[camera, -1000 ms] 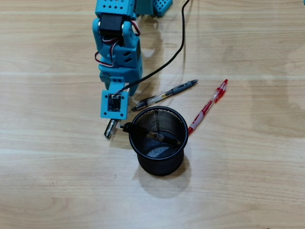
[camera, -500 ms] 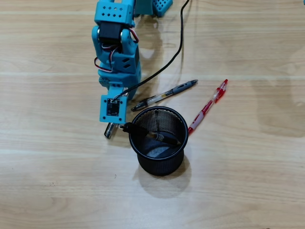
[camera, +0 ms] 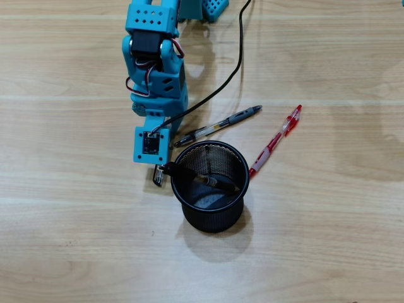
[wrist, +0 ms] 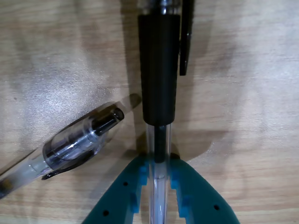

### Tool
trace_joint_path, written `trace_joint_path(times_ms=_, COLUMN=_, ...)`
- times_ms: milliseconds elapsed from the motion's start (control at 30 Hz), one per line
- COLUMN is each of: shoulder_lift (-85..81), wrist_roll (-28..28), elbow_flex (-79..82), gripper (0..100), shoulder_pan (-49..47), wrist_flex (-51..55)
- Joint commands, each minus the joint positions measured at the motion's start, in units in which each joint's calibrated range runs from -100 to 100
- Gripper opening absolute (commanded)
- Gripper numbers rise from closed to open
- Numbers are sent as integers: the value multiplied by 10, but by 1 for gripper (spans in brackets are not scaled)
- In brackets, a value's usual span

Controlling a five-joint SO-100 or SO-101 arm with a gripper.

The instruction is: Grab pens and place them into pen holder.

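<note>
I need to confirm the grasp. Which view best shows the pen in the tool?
The wrist view: the tool is shut on the clear pen. Overhead, the arm hides all but its end.

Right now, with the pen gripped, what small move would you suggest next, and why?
I would probably lift straight up first. In the wrist view the jaws are shut on the clear barrel of the black-sleeved pen, which looks low over the table beside another clear pen. Overhead, the mesh pen holder stands close alongside, so its rim must be cleared.
</note>
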Motion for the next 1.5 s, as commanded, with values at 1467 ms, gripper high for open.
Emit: trace_joint_path(times_ms=1467, shoulder_lift=-501, wrist_roll=-2, elbow_flex=91, gripper=2, shoulder_pan=-148, wrist_flex=-222)
